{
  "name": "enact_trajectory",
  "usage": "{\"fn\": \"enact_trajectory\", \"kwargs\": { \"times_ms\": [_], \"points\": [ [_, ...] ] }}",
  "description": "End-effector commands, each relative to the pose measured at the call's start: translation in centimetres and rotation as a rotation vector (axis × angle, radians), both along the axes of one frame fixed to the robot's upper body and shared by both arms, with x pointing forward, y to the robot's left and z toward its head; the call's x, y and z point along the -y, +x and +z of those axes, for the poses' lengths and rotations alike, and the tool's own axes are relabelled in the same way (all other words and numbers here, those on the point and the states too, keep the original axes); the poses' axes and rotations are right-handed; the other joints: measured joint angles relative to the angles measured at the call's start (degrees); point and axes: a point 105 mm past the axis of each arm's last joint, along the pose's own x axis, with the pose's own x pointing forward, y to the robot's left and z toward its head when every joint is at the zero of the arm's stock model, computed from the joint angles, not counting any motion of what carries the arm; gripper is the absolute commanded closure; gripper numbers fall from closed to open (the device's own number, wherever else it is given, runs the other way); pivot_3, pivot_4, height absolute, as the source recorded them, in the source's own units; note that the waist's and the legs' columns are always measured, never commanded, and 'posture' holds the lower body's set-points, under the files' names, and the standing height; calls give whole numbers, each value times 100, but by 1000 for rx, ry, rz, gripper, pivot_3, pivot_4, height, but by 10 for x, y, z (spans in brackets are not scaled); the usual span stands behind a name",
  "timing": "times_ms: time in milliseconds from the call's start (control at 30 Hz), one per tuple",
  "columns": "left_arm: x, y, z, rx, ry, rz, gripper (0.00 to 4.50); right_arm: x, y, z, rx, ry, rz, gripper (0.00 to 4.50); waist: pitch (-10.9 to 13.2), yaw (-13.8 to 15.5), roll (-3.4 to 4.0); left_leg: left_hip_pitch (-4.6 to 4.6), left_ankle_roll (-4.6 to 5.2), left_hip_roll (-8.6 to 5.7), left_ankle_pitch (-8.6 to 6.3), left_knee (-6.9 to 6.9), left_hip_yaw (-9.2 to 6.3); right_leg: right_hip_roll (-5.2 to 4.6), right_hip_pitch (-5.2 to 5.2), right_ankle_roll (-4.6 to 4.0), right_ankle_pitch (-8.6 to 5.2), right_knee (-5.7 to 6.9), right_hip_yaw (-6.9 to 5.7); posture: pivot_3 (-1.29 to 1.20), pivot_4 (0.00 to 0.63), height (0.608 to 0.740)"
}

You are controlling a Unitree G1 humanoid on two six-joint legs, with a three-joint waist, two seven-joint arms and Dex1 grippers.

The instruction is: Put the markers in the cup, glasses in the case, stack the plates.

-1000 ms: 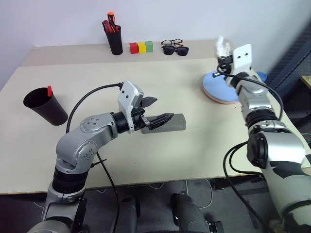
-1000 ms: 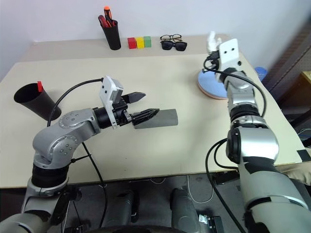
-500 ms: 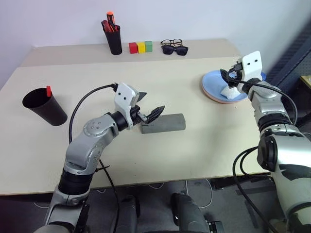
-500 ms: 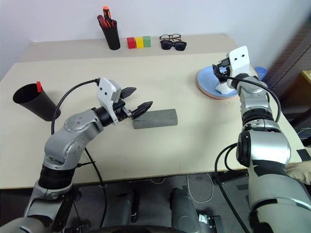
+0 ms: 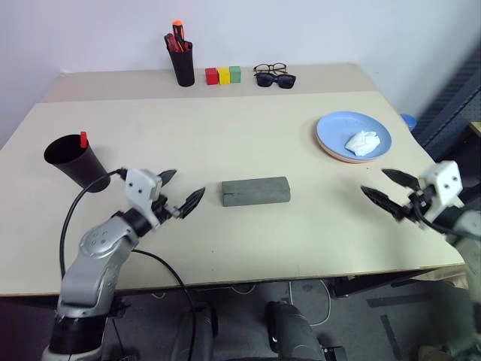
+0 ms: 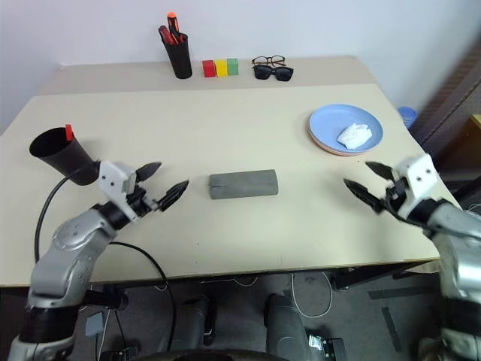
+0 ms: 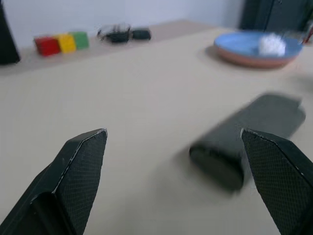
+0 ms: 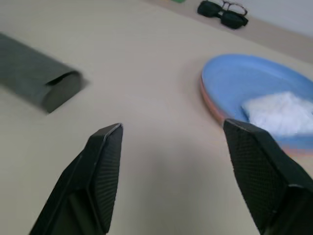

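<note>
Grey and closed, the case (image 5: 255, 191) lies mid-table, with the glasses beyond it, near the blocks. The blue plate (image 5: 355, 135) sits on the pink one, crumpled tissue (image 5: 361, 141) on top. A red marker cap (image 5: 83, 139) pokes from the cup (image 5: 74, 161). Left gripper (image 5: 180, 194) and right gripper (image 5: 389, 192) hover low at either side, fingers apart, empty, likely finished.

Beige table (image 5: 225, 135); grey case (image 5: 255, 191); black cup (image 5: 74, 161); light blue plate (image 5: 353, 134) over what looks like pink; red, yellow, green blocks (image 5: 223, 75).
</note>
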Motion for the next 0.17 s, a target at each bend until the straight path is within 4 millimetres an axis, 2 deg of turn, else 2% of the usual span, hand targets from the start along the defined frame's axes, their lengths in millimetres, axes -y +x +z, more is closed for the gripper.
{"fn": "enact_trajectory", "kwargs": {
  "times_ms": [33,167],
  "points": [
    [-9,-13,12,37,6,-9,0,-5,-15,20,61,15,7,1201,0,-5,0,0,0,0,0,0,3,-2,0,0,0,-4,0,0,150,740],
    [-13,-19,7,11,10,-13,0,2,-16,20,61,29,-35,1201,-1,-8,-1,-2,-4,1,-2,8,5,-4,0,5,-3,-18,0,0,150,740]
  ]
}}
